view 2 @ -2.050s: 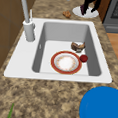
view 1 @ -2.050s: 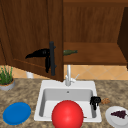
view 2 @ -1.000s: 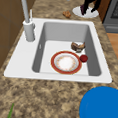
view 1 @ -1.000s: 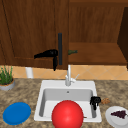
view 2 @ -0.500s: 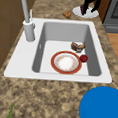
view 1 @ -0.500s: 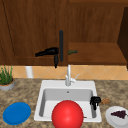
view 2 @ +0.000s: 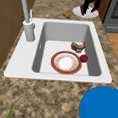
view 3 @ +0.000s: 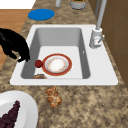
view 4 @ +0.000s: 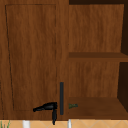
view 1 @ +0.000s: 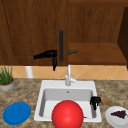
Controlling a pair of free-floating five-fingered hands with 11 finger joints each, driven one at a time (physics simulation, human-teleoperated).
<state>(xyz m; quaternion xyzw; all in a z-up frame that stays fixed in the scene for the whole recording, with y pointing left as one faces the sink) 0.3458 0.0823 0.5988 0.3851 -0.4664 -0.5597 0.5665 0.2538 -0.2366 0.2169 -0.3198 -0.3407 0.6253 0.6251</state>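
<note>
My left hand (view 1: 47,55) is up at the wall cabinet, flat against the closed left door (view 1: 32,30) just left of its dark vertical handle (view 1: 61,46); its fingers are straight and its thumb points down. It also shows in the upper view as the left hand (view 4: 47,107) beside the handle (view 4: 61,98). My right hand (view 1: 95,101) hangs over the sink's right rim, fingers relaxed and drooping, holding nothing. It appears at the left edge of the right side view (view 3: 13,46) and over the white plate in the left side view (view 2: 89,4).
The sink (view 2: 59,75) holds a red-rimmed plate (view 2: 66,63), a small red fruit (view 2: 83,58) and a brown item (view 2: 77,46). The faucet (view 1: 68,75) stands behind. On the counter are a pastry (view 3: 53,97), grapes on a white plate (view 3: 22,105), a blue plate (view 1: 17,113) and a plant (view 1: 6,80). A green item (view 1: 72,52) lies on the open right shelf.
Two seconds ago the left door stood ajar with my left hand on it. It has swung shut and the hand moved right with it. Over the last second the hand has shifted slightly down and to the left.
</note>
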